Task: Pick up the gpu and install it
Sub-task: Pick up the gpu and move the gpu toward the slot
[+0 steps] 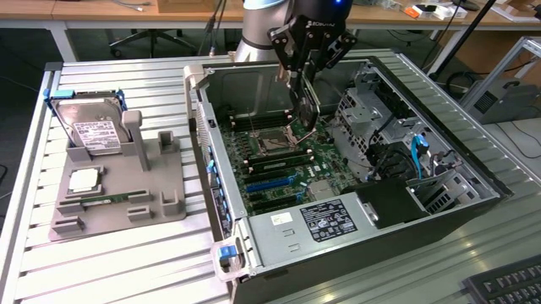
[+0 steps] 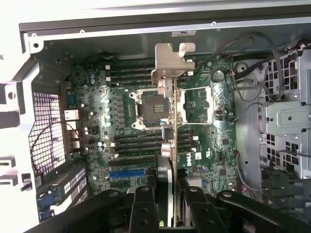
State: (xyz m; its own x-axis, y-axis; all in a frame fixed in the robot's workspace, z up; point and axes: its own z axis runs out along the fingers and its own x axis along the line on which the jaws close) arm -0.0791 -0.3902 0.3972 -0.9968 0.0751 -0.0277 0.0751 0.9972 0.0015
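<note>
Inside the open case (image 1: 196, 114), the gripper (image 1: 298, 85) (image 2: 168, 199) is clenched on the gpu (image 1: 306, 113) (image 2: 173, 121), one black finger (image 2: 143, 208) on each face of the card. The gpu hangs upright and edge-on over the motherboard (image 1: 279, 168) (image 2: 214, 145), just beside the CPU socket (image 1: 272, 144) (image 2: 148, 109). In the wrist view its silver bracket (image 2: 172, 63) is the end farthest from the gripper, over the row of RAM slots (image 2: 131, 77) near the case wall. Whether its lower edge touches the board I cannot tell. The power supply (image 1: 317, 225) sits at the near end of the case. On the slatted table (image 1: 110, 266), at the exterior view's left, a grey holder (image 1: 161, 183) carries a hard drive (image 1: 95, 130) standing upright.
</note>
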